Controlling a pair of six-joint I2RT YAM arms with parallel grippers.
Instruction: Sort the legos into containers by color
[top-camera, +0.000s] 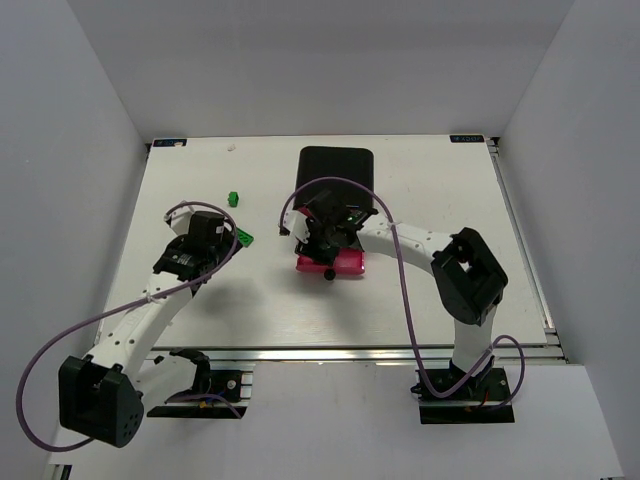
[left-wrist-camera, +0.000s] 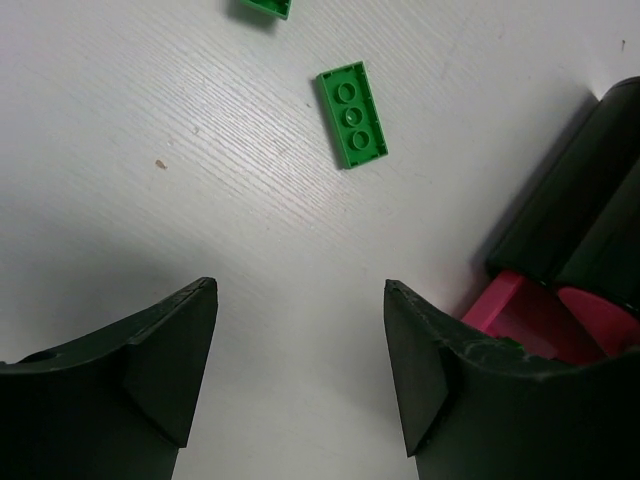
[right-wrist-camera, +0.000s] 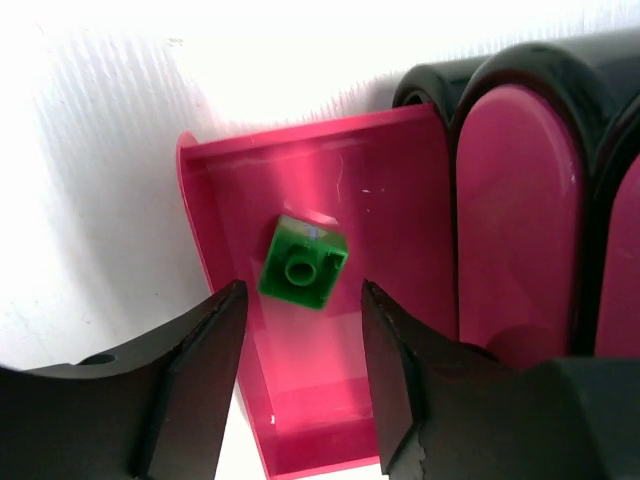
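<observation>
The black drawer unit (top-camera: 336, 168) stands at the back middle, with one magenta drawer (top-camera: 345, 264) pulled out. My right gripper (top-camera: 325, 243) hangs open just above that open drawer (right-wrist-camera: 390, 180). A green brick (right-wrist-camera: 303, 263) is inside the drawer, just ahead of the fingertips and free of them (right-wrist-camera: 302, 305). Two shut drawers (right-wrist-camera: 515, 200) show beside it. My left gripper (top-camera: 228, 236) is open and empty (left-wrist-camera: 300, 290) above the table. A green flat plate (left-wrist-camera: 352, 115) lies just ahead of it (top-camera: 243, 238). Another green brick (top-camera: 233, 198) lies farther back (left-wrist-camera: 265, 6).
The open drawer's corner (left-wrist-camera: 520, 315) and the drawer unit's black housing (left-wrist-camera: 590, 190) show at the right of the left wrist view. The right arm's purple cable (top-camera: 400, 270) loops over the table.
</observation>
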